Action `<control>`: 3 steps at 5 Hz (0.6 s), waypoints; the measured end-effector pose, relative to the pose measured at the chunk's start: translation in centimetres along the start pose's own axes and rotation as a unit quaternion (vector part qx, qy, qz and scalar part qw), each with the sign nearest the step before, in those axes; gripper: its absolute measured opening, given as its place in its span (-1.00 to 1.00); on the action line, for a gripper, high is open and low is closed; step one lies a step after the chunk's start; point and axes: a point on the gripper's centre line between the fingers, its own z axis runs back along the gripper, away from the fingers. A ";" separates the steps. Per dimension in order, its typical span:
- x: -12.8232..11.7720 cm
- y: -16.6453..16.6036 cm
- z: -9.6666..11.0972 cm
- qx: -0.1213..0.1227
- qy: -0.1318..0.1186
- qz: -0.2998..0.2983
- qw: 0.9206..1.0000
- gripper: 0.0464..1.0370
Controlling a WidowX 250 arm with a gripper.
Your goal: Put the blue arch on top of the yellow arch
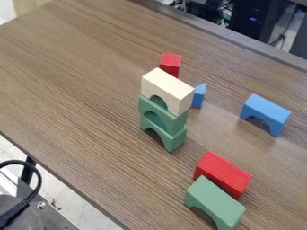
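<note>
We judge the first step to be in hand, fetching the blue arch (267, 111), which stands on the table (78, 81) to the right of the tower. The tower's top is a pale arch (171, 87), which we take for the yellow one, over two green arches (175, 141). Whether the jaws are clenched or released, we cannot tell. Next we would need a square grip on the blue arch, then a lift clear of the tower and a gentle, level lowering, lest it topple. Behind the tower are a small red block (171, 63) and a blue wedge (198, 96); in front, to the right, a larger red block (223, 174) and another green arch (212, 200). Beyond the wood-grain table, far behind the tower, we see dark equipment (252, 18) with small blue lights
</note>
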 end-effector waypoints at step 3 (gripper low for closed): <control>0.8 2.6 -2.5 0.096 -0.002 0.026 0.995 0.93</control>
